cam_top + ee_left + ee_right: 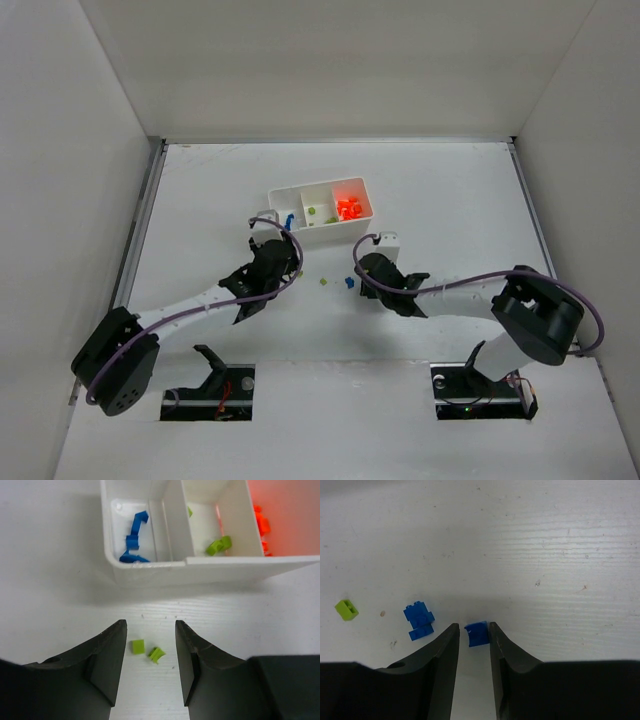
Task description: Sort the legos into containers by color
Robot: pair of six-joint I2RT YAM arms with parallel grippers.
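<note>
The white tray [322, 234] lies at the table's middle, with three compartments. Blue legos [134, 535] fill its left one, yellow-green legos [220, 545] the middle, orange legos [348, 208] the right. My left gripper [150, 626] stands open just short of the tray's front wall. Two small green bricks [138, 646] [156, 654] lie on the table between its fingers, touching neither. My right gripper [473, 626] is open around a small blue brick [478, 634]. This brick touches the right finger, with a gap on the left side.
To the left of my right gripper a larger blue brick [419, 620] and a green brick [346, 609] lie loose on the table. White walls enclose the table [450, 200] on three sides.
</note>
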